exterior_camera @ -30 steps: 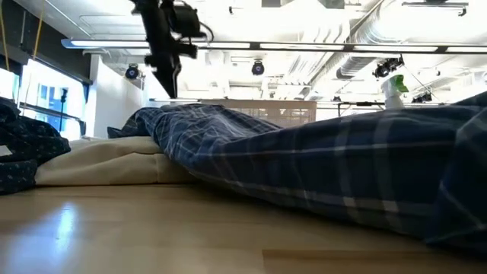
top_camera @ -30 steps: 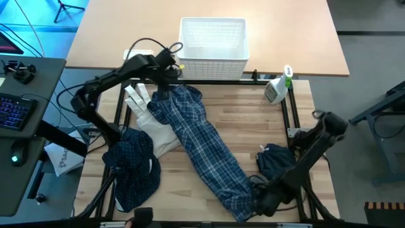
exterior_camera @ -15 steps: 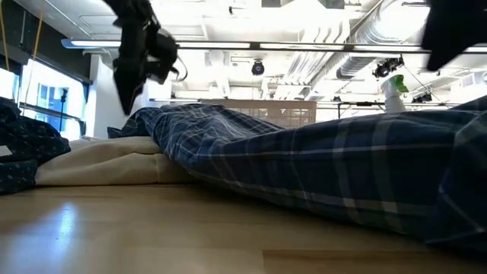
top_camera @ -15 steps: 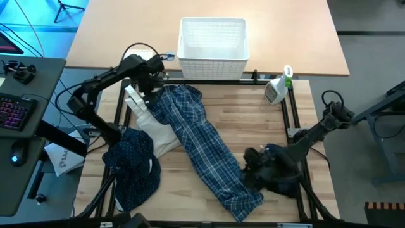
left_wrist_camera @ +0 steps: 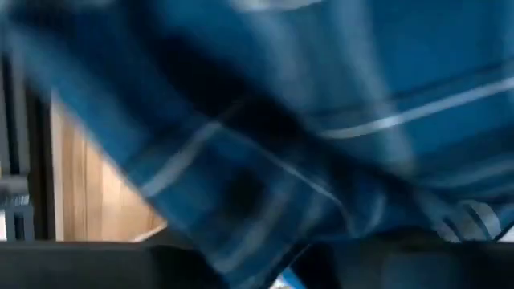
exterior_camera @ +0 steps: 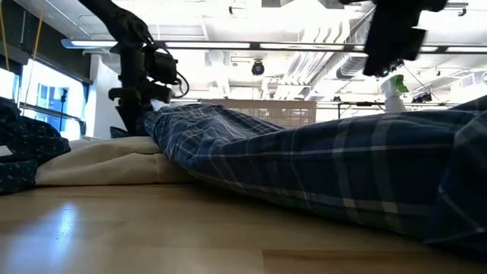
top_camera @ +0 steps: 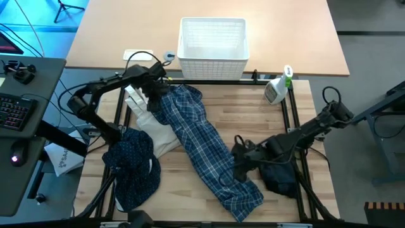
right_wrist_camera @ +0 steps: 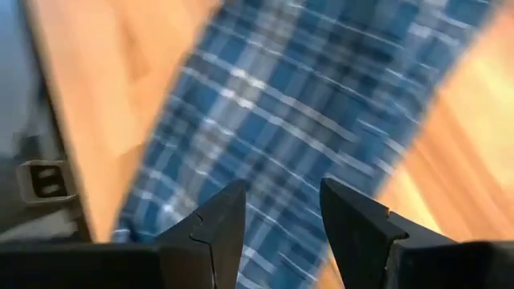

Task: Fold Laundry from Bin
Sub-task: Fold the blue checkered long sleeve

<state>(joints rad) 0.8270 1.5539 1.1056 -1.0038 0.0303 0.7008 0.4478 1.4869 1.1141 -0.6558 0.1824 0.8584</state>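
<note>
The blue-and-white plaid shirt lies spread in a long diagonal on the wooden table. My left gripper points down at the shirt's far left end, with plaid cloth filling its wrist view. Whether it touches the cloth cannot be told. My right gripper hovers open above the shirt's near half, nothing between its fingers. The navy dotted shirt lies crumpled at the near left. The dark navy piece lies at the near right under my right arm. The white bin stands at the far edge.
A cream-white cloth bag lies partly under the plaid shirt's left side. A spray bottle stands at the far right corner of the black frame. Bare wood shows between the plaid shirt and the frame's right side.
My left gripper has come down and toward the near edge, from beside the bin to the plaid shirt's far left end. My right gripper has left the shirt's near end, going up and toward the far edge and left, rolling its wrist. The shirt has stayed lying flat.
</note>
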